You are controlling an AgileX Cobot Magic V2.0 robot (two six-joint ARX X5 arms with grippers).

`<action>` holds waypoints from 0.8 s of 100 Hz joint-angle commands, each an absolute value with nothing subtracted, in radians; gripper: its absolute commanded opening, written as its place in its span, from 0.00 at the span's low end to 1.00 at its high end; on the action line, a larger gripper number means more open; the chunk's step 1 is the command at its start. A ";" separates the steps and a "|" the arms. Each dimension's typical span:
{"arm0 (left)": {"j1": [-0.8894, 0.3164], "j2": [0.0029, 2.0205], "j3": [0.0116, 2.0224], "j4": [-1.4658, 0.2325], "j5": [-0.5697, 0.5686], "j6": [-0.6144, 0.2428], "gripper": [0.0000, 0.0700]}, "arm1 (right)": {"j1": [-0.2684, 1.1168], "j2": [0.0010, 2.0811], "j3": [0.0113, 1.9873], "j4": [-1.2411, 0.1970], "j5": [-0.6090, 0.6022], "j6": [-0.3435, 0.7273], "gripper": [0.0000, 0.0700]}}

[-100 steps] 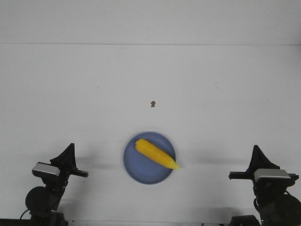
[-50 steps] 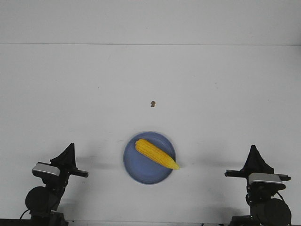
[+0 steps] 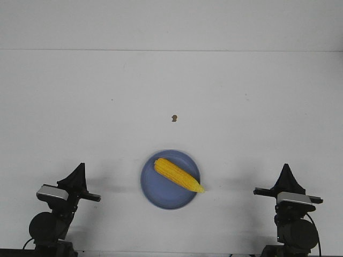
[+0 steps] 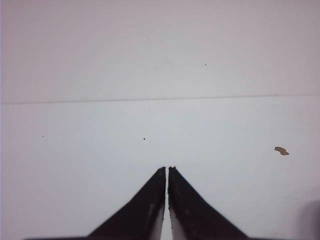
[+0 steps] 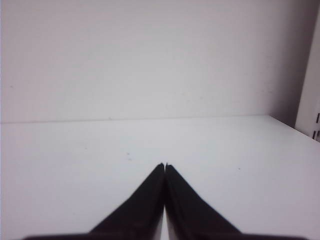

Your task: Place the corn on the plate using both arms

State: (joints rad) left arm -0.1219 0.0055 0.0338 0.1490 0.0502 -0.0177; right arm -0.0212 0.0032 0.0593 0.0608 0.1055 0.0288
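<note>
Already the corn [image 3: 178, 175] lies diagonally across the plate [image 3: 155, 191], tip toward the right gripper [image 3: 285, 170], roughly midway between it and the left gripper [image 3: 80, 167]; both pincers pressed together, holding nothing.

A bright yellow corn cob [image 3: 178, 175] with bumpy kernels lies on a matte periwinkle-blue plate [image 3: 155, 190]. The table [image 3: 241, 123] is plain white, marked by one small brown speck [image 3: 174, 118]. Both grippers, left [image 3: 79, 170] and right [image 3: 285, 172], are black with grey-silver wrists.
</note>
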 commanded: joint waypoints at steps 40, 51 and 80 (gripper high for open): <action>-0.122 0.003 0.014 0.159 0.049 -0.019 0.02 | -0.040 0.001 0.012 0.149 0.104 0.052 0.00; -0.122 0.003 0.014 0.159 0.049 -0.019 0.02 | -0.040 0.001 0.012 0.149 0.105 0.052 0.00; -0.122 0.003 0.014 0.159 0.049 -0.019 0.02 | -0.040 0.001 0.012 0.149 0.105 0.052 0.00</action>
State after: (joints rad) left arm -0.1219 0.0055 0.0338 0.1490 0.0502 -0.0177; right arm -0.0399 0.0025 0.0147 0.1398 0.1055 0.0418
